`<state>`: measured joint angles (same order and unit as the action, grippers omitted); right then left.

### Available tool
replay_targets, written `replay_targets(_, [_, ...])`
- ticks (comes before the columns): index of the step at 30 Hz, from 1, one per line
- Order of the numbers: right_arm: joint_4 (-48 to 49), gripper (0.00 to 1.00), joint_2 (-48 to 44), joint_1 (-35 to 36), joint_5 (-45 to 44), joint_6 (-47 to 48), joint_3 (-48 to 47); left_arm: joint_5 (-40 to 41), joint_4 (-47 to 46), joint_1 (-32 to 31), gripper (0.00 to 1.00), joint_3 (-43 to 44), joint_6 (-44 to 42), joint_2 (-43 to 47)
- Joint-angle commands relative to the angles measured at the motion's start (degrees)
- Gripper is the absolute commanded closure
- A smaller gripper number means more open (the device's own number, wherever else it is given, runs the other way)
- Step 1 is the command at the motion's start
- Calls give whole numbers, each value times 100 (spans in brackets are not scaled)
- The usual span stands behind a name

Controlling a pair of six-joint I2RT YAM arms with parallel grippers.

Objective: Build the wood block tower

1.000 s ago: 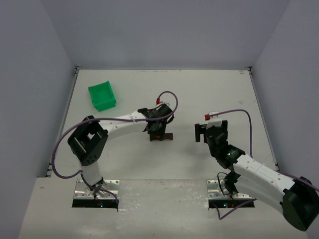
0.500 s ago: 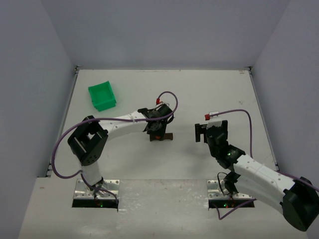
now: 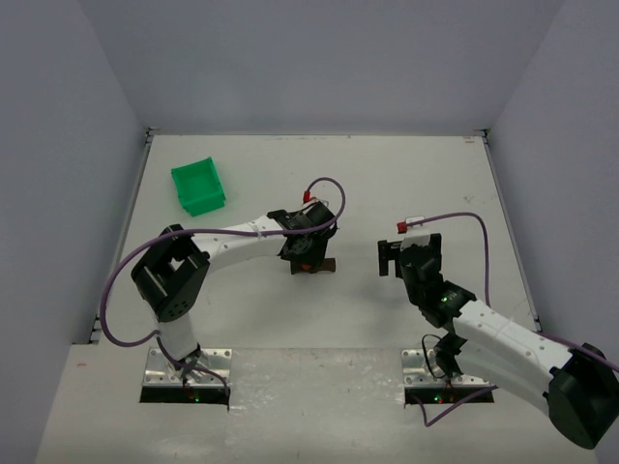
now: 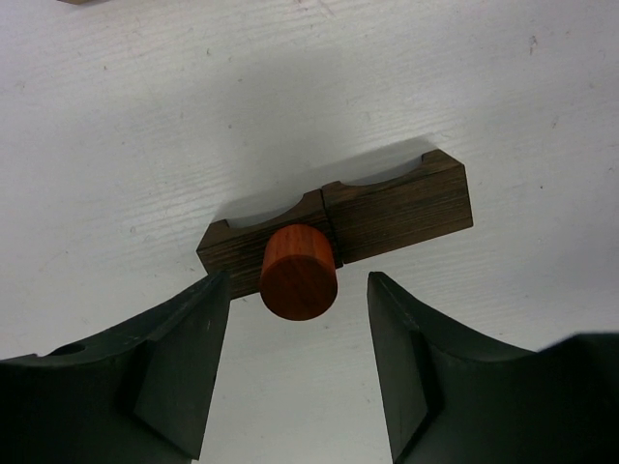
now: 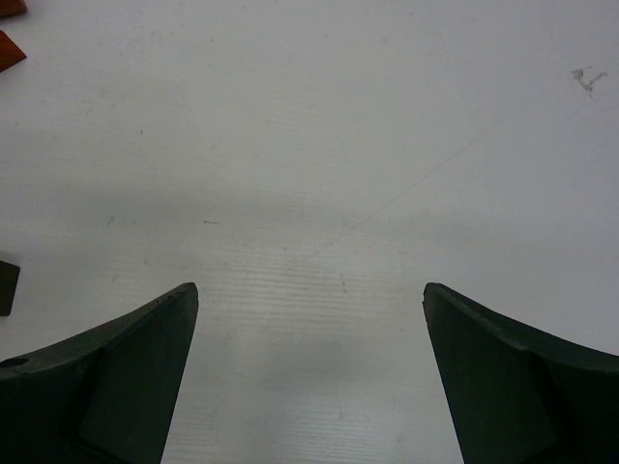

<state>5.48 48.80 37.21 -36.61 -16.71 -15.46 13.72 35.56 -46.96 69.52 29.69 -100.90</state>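
Observation:
In the left wrist view two dark brown notched blocks [image 4: 387,208] lie end to end on the table like a flat plank. A reddish-orange cylinder [image 4: 298,272] stands upright on their near edge at the joint. My left gripper [image 4: 298,282] is open, one finger on each side of the cylinder with a gap on both sides. In the top view the left gripper [image 3: 308,253] hovers over the dark blocks [image 3: 327,263] at the table's middle. My right gripper [image 3: 389,257] is open and empty over bare table [image 5: 309,290].
A green plastic bin [image 3: 198,186] stands at the back left. In the right wrist view, reddish-orange pieces [image 5: 8,48] show at the top left corner and a dark block end [image 5: 7,287] at the left edge.

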Motion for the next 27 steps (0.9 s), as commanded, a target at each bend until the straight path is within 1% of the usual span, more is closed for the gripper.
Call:
replay_targets(1, [191, 1, -2, -30, 22, -12, -80, -57, -181, -33, 42, 58, -82, 251])
replay_targets(2, [191, 1, -2, -30, 41, -5, -80, -95, -215, -33, 37, 40, -108, 290])
replay_targets(4, [191, 1, 10, -30, 69, 7, -85, -135, -260, -33, 23, 12, -142, 398])
replay_targets(6, [191, 1, 35, -30, 76, 28, -90, -126, -298, -31, 12, 11, -183, 488])
replay_targets(7, [191, 1, 42, -30, 83, 36, -97, -91, -312, -24, 4, 17, -183, 565])
replay_targets(8, [183, 1, 42, -38, 100, 44, -97, -48, -313, -32, 0, 18, -183, 636])
replay_targets(12, [191, 1, 34, -30, 187, 80, -124, 193, -313, 21, 0, 53, -157, 1017])
replay_targets(15, [238, 1, 44, -42, 296, 96, -143, 519, -386, 233, 0, -4, 34, 1495])
replay_targets(18, [370, 1, 260, -134, 856, 79, -310, 269, -909, 891, 0, -350, 445, 2162])
replay_targets(20, [446, 1, 607, -159, 1220, 118, -598, 95, -1331, 1411, 0, -641, 594, 2537])
replay_targets(22, [307, 1, 1004, -153, 1522, 176, -1066, -60, -1646, 1678, 0, -755, 469, 2740])
replay_targets(24, [270, 1, 1403, -173, 1604, 64, -1503, 357, -1381, 1731, 0, -711, 534, 2881])
replay_targets(26, [156, 1, 1836, -184, 1701, -182, -1976, 727, -1531, 1752, 0, -904, 590, 3119])
replay_targets(27, [108, 1, 2055, -179, 1759, -289, -2164, 736, -1686, 1781, 0, -1010, 587, 3208])
